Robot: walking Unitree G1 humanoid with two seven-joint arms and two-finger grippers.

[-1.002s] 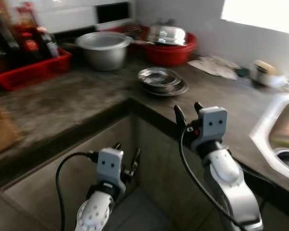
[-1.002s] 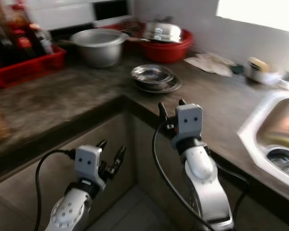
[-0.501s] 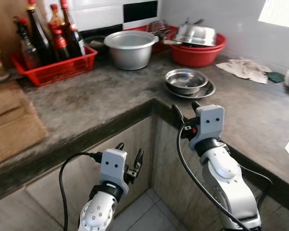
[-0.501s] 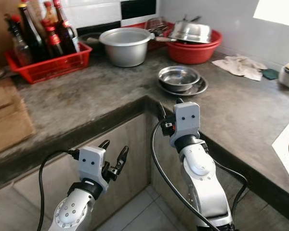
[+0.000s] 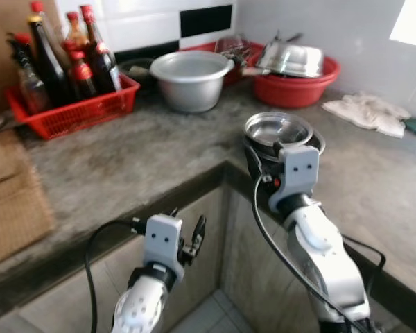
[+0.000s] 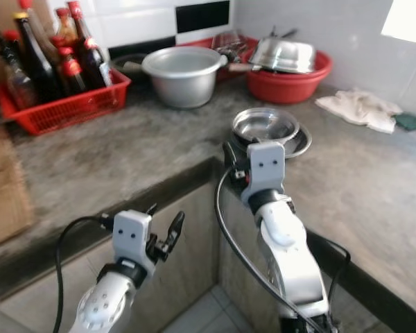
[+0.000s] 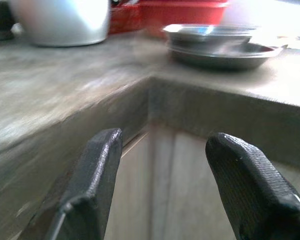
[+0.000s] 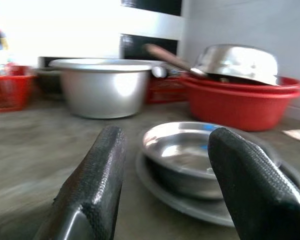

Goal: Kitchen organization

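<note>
- Steel bowl (image 5: 278,130) sits on a plate (image 8: 190,207) near the table (image 5: 118,156) corner.
- Right gripper (image 8: 165,170) hovers just before it, jaws released.
- Left gripper (image 7: 160,170) hangs in front of the table edge, jaws released.

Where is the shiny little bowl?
The steel bowl sits on a plate near the counter's inner corner, just beyond the right gripper, before the red basin.

Head cams look down at counter corner (image 5: 215,170). Right wrist cam sits low on counter, close to steel bowl (image 8: 190,150); left wrist cam in front of counter edge, same bowl farther off.
</note>
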